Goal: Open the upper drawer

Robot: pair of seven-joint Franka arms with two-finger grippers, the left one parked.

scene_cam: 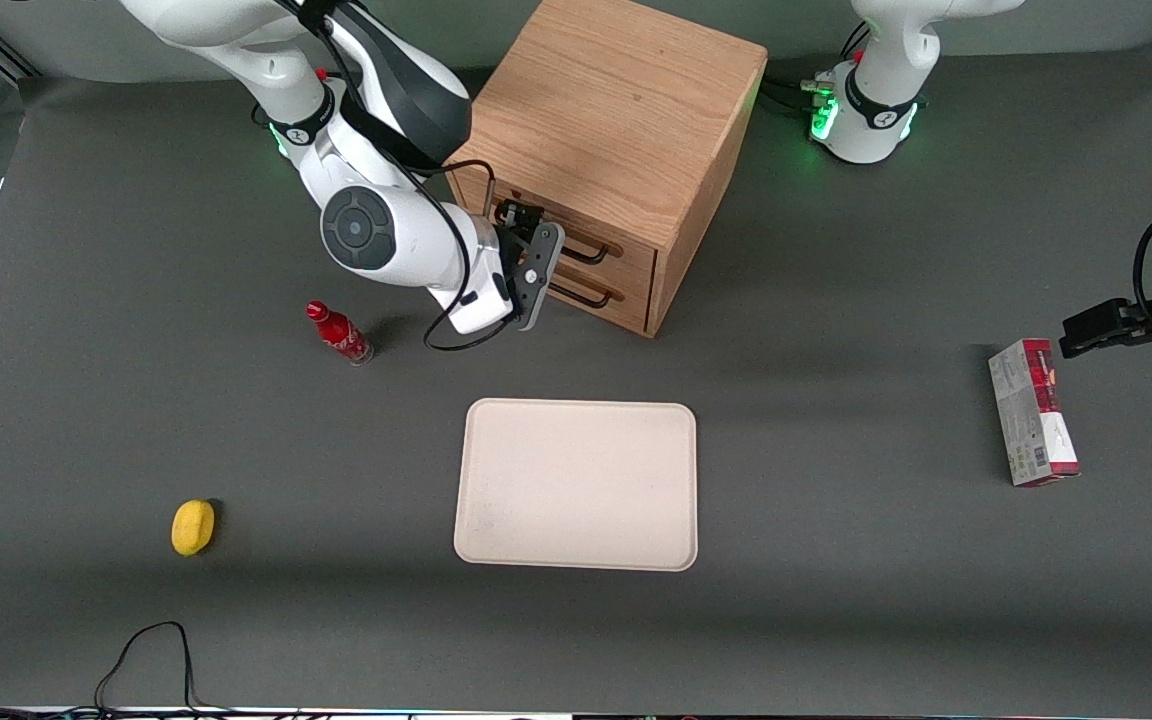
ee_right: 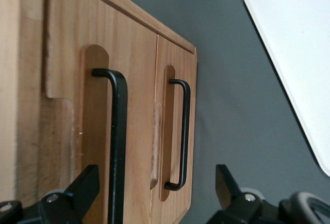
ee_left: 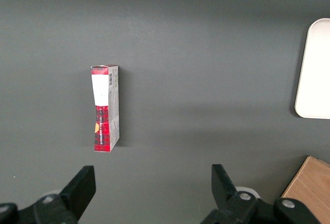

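The gripper point(scene_cam: 533, 262) was held open just in front of the shut upper drawer point(scene_cam: 576, 238), its handle point(ee_right: 117, 146) not gripped.

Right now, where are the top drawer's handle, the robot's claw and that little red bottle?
upper drawer handle point(ee_right: 117, 131), right wrist view, on its black bar.
gripper point(scene_cam: 532, 262), front view, between its fingertips, at the drawer fronts.
red bottle point(scene_cam: 340, 334), front view, on its body.

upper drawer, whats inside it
Nothing inside shows: the upper drawer is shut flush in the cabinet. Only its front and black handle show, with the open gripper at that handle.
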